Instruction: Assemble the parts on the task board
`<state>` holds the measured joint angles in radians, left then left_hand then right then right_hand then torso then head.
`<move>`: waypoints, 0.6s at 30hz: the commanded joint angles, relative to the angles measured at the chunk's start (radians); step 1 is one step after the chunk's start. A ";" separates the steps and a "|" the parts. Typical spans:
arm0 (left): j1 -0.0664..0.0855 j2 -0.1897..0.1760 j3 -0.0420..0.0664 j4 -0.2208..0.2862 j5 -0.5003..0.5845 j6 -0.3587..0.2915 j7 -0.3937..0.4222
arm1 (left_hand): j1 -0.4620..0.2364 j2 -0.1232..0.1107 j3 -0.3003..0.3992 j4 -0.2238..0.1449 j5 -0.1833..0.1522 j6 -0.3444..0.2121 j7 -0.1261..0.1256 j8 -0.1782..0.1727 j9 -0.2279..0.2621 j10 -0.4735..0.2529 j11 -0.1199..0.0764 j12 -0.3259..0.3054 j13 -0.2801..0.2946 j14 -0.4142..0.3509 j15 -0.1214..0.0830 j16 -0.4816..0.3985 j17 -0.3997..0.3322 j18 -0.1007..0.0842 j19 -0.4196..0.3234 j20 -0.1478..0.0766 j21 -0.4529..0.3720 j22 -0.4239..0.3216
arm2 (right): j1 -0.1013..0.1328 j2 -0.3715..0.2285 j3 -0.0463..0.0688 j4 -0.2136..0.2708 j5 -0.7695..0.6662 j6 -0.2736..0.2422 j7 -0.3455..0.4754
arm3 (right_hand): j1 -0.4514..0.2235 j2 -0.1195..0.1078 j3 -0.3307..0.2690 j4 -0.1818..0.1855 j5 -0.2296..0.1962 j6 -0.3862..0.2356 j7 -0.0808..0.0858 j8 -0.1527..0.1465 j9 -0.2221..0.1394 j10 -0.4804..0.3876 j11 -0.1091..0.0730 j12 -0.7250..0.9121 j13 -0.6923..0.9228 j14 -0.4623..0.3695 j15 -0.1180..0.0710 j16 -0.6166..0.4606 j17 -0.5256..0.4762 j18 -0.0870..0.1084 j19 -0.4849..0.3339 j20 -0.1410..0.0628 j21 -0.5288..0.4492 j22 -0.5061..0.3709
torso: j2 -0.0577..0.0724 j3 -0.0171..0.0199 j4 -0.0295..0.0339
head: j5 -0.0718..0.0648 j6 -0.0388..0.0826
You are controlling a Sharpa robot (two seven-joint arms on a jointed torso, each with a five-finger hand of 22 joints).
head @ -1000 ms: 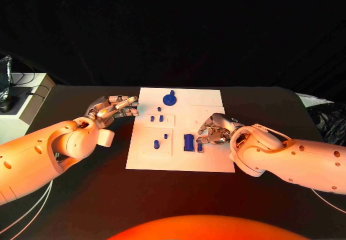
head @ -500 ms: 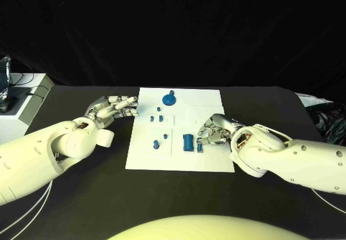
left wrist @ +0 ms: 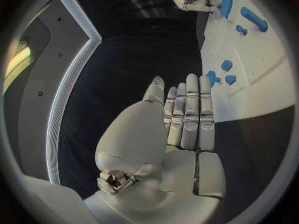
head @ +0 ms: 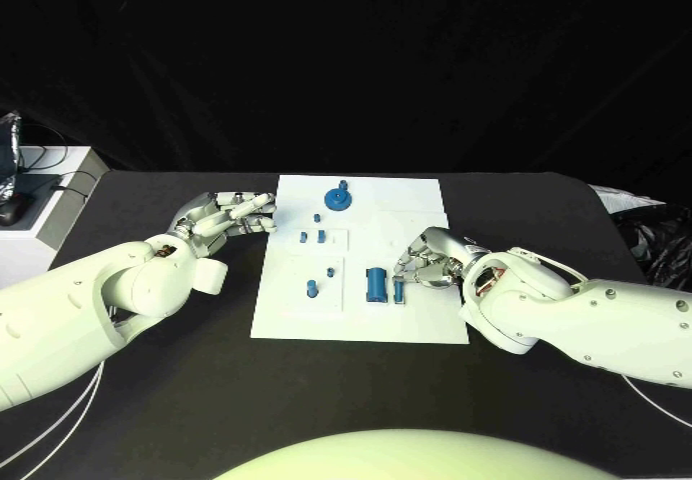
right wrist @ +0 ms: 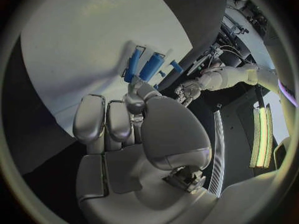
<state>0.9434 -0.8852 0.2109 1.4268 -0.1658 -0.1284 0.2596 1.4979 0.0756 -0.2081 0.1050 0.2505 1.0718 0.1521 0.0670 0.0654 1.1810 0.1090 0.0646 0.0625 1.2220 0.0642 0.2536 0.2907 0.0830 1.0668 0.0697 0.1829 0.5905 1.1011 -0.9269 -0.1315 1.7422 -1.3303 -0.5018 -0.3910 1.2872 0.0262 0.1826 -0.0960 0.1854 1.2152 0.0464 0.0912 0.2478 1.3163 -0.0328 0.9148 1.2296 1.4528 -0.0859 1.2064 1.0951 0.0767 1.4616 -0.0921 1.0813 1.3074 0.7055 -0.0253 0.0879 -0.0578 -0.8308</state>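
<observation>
- Your black worktop [head: 173, 400] is carrying the white task board [head: 418, 215], blue parts [head: 378, 284] lying on it.
- Your right hand [head: 430, 260] is pinching a small blue part [head: 400, 291] on the board.
- Your left hand [head: 224, 216] is resting beside the board, fingers pressed together, holding nothing.
</observation>
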 commanded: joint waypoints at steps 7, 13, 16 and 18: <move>-0.001 0.002 0.001 0.002 -0.003 0.021 0.000 | -0.003 -0.003 0.003 0.004 -0.002 -0.007 -0.001 -0.002 -0.001 -0.007 0.001 -0.001 0.000 -0.010 -0.001 -0.004 -0.002 -0.008 -0.002 0.005 -0.005 -0.002 | -0.002 -0.002 0.000 -0.003 0.010 0.056 0.015 | -0.047 -0.007 0.054 0.037 0.007 -0.003 0.005 -0.010 -0.017 0.001 -0.001 -0.019 0.002 0.000 -0.006 -0.007 0.003 -0.006 0.055 -0.013 0.001 0.147 | 0.000 -0.0002 0.0004 | -0.001 -0.002; -0.001 0.002 0.001 0.002 -0.003 0.021 -0.001 | -0.006 -0.004 0.002 0.006 -0.003 -0.010 0.001 -0.002 -0.001 -0.009 0.002 0.000 0.000 -0.012 0.000 -0.005 -0.003 -0.009 -0.003 0.006 -0.006 -0.004 | -0.003 -0.001 0.000 -0.007 0.015 0.070 0.015 | -0.048 -0.008 0.062 0.044 0.008 -0.003 0.007 -0.011 -0.022 0.001 0.000 -0.023 0.003 0.000 -0.005 -0.008 0.003 -0.005 0.054 -0.012 0.000 0.147 | 0.000 -0.0001 0.0000 | -0.001 -0.002; -0.001 0.003 0.001 0.002 -0.003 0.021 -0.001 | -0.006 -0.004 0.002 0.006 -0.003 -0.010 0.001 -0.002 -0.001 -0.010 0.002 0.000 0.000 -0.012 0.000 -0.005 -0.003 -0.009 -0.003 0.006 -0.006 -0.004 | -0.004 0.000 0.000 -0.010 0.019 0.075 0.016 | -0.045 -0.005 0.070 0.044 0.010 -0.005 0.008 -0.012 -0.024 0.000 0.001 -0.025 0.004 0.000 -0.005 -0.008 0.003 -0.005 0.054 -0.012 0.000 0.147 | 0.000 -0.0002 0.0000 | -0.001 -0.002; -0.001 0.003 0.001 0.002 -0.003 0.021 -0.001 | -0.007 -0.004 0.002 0.006 -0.003 -0.011 0.001 -0.002 -0.001 -0.011 0.003 0.000 0.000 -0.013 0.000 -0.005 -0.003 -0.009 -0.004 0.006 -0.006 -0.005 | -0.004 0.001 0.000 -0.011 0.020 0.075 0.017 | -0.044 -0.006 0.074 0.043 0.012 -0.006 0.009 -0.011 -0.026 0.000 0.001 -0.025 0.005 0.001 -0.005 -0.008 0.004 -0.005 0.054 -0.011 0.000 0.147 | 0.000 -0.0004 0.0000 | -0.001 -0.002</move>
<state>0.9432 -0.8845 0.2109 1.4268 -0.1663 -0.1254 0.2547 1.4980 0.0756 -0.2081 0.1050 0.2505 1.0684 0.1556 0.0670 0.0654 1.1773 0.1127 0.0646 0.0625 1.2146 0.0645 0.2536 0.2886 0.0830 1.0668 0.0697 0.1829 0.5864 1.1010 -0.9264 -0.1291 1.7339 -1.3155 -0.4628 -0.3802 1.2468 0.0214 0.2519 -0.0539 0.1929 1.2109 0.0501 0.0823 0.2231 1.3162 -0.0328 0.8943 1.2332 1.4527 -0.0858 1.2025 1.0989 0.0768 1.4631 -0.0934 1.0812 1.3073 0.7056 -0.0254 0.0880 -0.0585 -0.8327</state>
